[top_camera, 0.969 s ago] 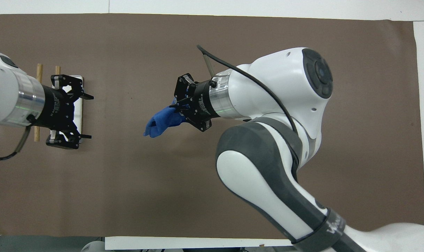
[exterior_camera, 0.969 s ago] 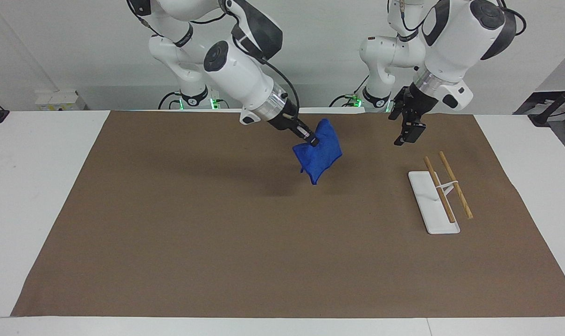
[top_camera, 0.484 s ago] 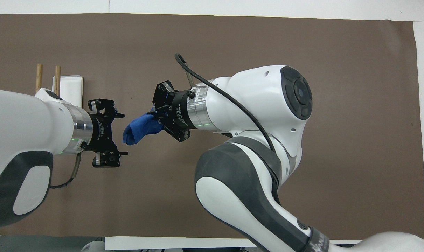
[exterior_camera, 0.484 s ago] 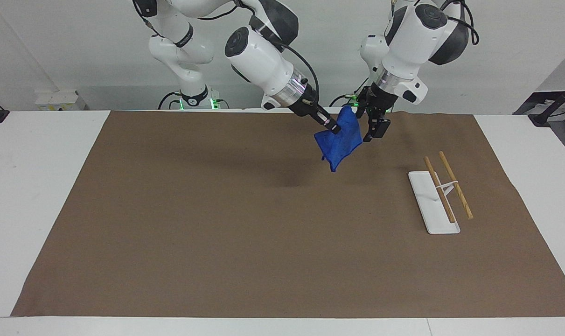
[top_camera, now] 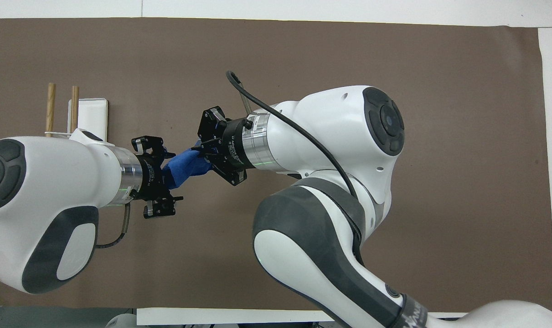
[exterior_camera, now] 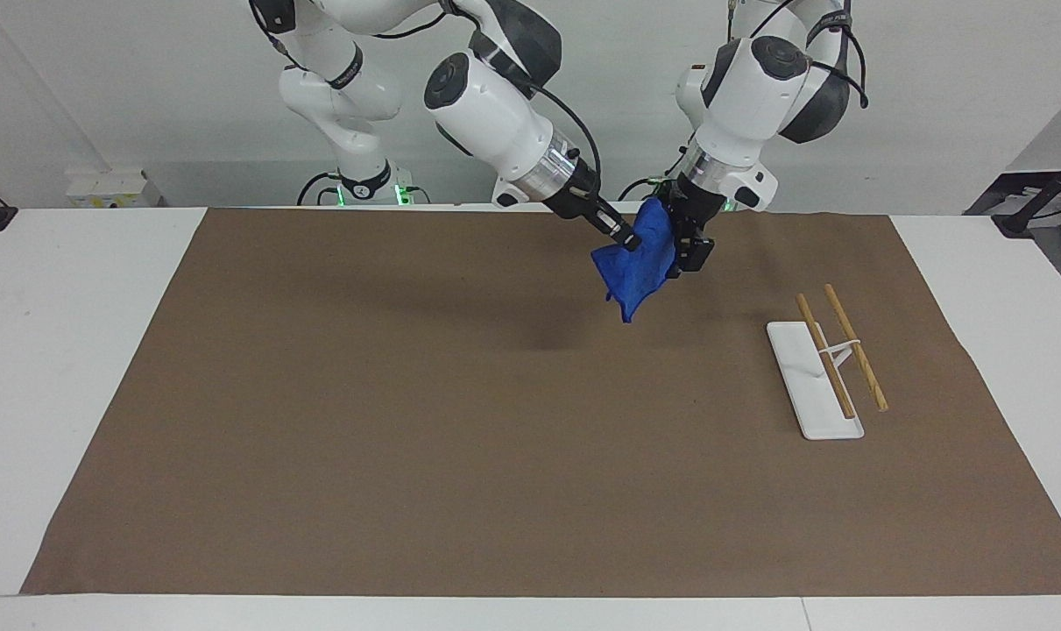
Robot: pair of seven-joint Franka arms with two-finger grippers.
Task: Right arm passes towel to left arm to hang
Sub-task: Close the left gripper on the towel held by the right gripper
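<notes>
The blue towel [exterior_camera: 640,263] [top_camera: 184,166] hangs bunched in the air over the brown mat, toward the left arm's end. My right gripper [exterior_camera: 626,238] [top_camera: 202,152] is shut on one end of it. At the towel's free end is my left gripper [exterior_camera: 683,250] [top_camera: 173,176]. Its jaws stand wide, one on each side of the cloth. In the overhead view neither finger presses the towel.
A white rack base [exterior_camera: 802,386] [top_camera: 89,114] with two wooden rods [exterior_camera: 854,346] [top_camera: 50,109] stands on the brown mat [exterior_camera: 407,438] near the left arm's end. White table borders the mat all round.
The right arm carried the towel toward the left arm's end. The left gripper left the rack and came in until its jaws straddle the towel's free end.
</notes>
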